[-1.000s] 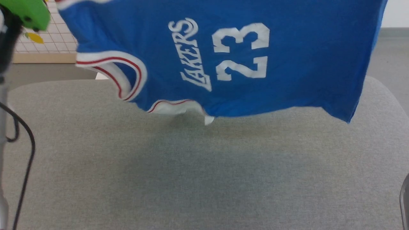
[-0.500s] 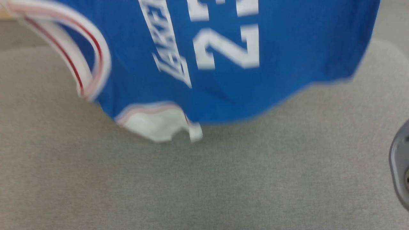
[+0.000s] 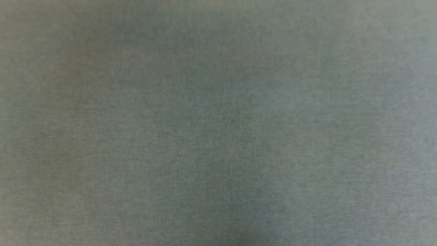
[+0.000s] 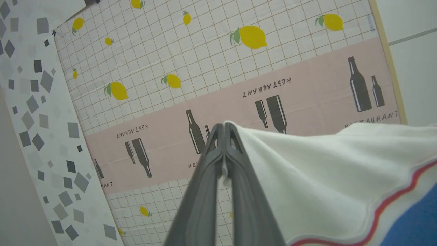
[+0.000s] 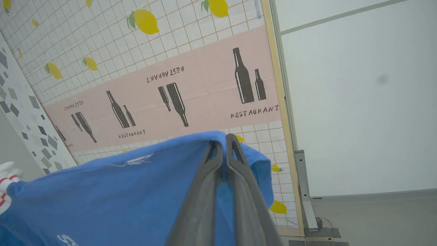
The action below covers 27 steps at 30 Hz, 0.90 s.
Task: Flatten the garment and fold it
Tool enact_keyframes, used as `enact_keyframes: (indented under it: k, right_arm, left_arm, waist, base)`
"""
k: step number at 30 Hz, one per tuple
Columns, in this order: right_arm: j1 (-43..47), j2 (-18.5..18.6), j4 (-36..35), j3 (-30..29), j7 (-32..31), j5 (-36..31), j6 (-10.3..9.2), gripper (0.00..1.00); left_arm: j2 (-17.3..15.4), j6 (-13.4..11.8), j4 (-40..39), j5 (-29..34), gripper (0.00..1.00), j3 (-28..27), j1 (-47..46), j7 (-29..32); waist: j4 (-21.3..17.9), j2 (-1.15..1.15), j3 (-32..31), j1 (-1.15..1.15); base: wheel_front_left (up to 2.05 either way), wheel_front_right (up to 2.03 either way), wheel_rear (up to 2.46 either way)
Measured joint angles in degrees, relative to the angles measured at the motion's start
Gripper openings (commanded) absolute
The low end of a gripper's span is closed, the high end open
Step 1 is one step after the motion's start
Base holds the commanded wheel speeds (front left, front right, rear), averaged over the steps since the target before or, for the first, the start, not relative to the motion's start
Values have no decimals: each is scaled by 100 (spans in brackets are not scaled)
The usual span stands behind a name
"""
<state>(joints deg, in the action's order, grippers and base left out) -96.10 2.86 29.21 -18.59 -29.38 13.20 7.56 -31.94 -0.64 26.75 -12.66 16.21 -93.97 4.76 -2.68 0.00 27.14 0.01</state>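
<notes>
In the left wrist view my left gripper [image 4: 223,128] is shut on the white sleeve edge of the garment [image 4: 324,177], whose white cloth with a red stripe and a blue corner spreads to the right. The right wrist view has my right gripper [image 5: 223,140] shut on a blue edge of the garment [image 5: 112,201], which hangs away to the left with white print on it. Both grippers hold the cloth up in the air in front of a patterned wall. The grey table surface [image 3: 218,123] shows bare in the head view.
A wall panel [image 4: 191,58] with lemons, a grid and a pink band of bottles stands behind both grippers. A plain white wall [image 5: 358,102] and a grey floor [image 5: 375,218] lie to its right, with a metal post [image 5: 304,191] at the panel's edge.
The head camera has tilted down: the hanging blue garment slid up and out of its picture, leaving only grey table cloth.
</notes>
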Motion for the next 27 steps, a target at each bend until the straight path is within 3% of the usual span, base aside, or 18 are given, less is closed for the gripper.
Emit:
enact_keyframes:
  k: [6, 11, 19, 27]
  right_arm:
    - [-23, -4, 463, 86, 167, -8, 0, 0]
    - [495, -2, 511, 167, 137, 26, 0, 0]
    - [1983, 26, 47, 567, -34, 789, 0, 0]
    - [4351, 344, -861, 1005, -66, 1688, 0, 0]
  left_arm:
    - [93, 63, 481, -77, 0, 23, 23, -471]
    - [297, 243, 862, -303, 0, 102, 419, -798]
    - [459, 497, 1110, -746, 0, 138, 1523, -1083]
    - [571, 431, 495, -1434, 0, -46, 3875, -1104]
  waist:
    - [53, 0, 482, 0]
    - [197, 0, 650, 0]
    - [333, 0, 316, 0]
    - [397, 0, -427, -2]
  base:
    - [0, 0, 0]
    - [0, 0, 0]
    - [0, 0, 0]
    - [0, 0, 0]
